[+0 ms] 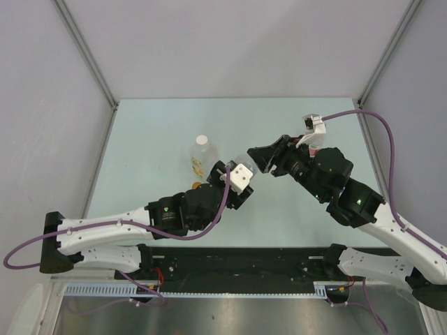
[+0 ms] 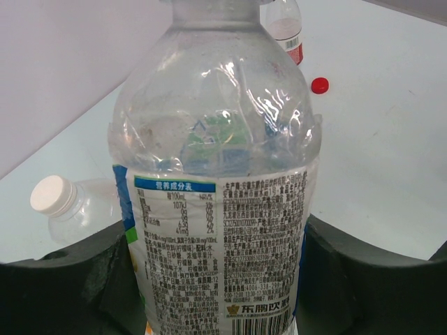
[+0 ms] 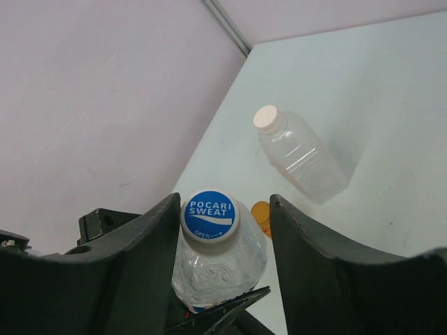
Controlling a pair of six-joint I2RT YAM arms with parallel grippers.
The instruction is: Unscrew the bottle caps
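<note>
My left gripper (image 2: pixel 216 279) is shut on the body of a clear bottle (image 2: pixel 216 139) with a blue-edged white label and holds it upright. In the right wrist view its blue cap (image 3: pixel 209 215), printed POCARI SWEAT, sits between the open fingers of my right gripper (image 3: pixel 223 209). The cap is close against the left finger (image 3: pixel 150 244), with a gap to the right one. In the top view the two grippers meet at mid-table, left (image 1: pixel 227 171) and right (image 1: pixel 253 159). A loose red cap (image 2: pixel 320 85) lies on the table.
A clear bottle with a white cap (image 3: pixel 266 117) stands on the table beyond the held one and also shows in the top view (image 1: pixel 202 150). A small orange round thing (image 3: pixel 260 213) lies beside it. A red-labelled bottle (image 2: pixel 283 28) stands near the red cap.
</note>
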